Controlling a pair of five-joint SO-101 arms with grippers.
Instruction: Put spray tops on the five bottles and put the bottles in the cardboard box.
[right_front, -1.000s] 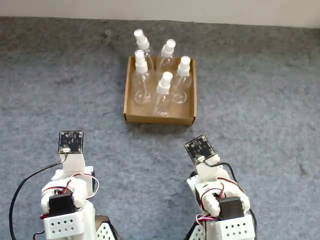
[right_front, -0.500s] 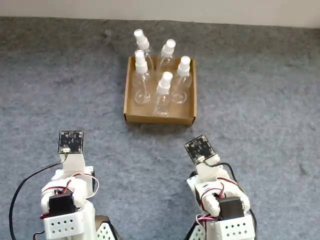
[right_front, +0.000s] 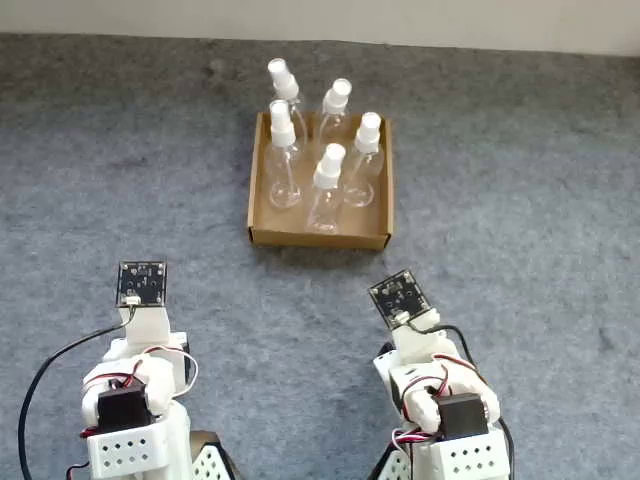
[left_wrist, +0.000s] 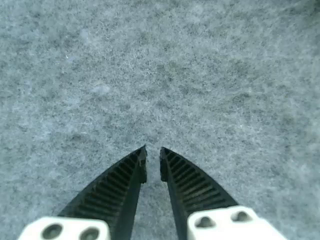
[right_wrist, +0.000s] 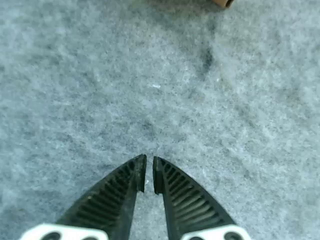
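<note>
Five clear plastic bottles (right_front: 325, 190) with white spray tops stand upright in shallow brown cardboard box (right_front: 318, 238), upper centre of high view | task looks complete | left gripper (left_wrist: 152, 164) narrow, empty, over grey felt table (right_front: 120, 180) | right gripper (right_wrist: 149, 174) likewise, apparently parked clear of box

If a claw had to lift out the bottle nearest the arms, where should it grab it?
Probably by the neck just under its white spray top, coming down from above on its near side. The bottle stands upright, the cardboard box wall rises around its base, and other bottles stand close on both sides.
</note>
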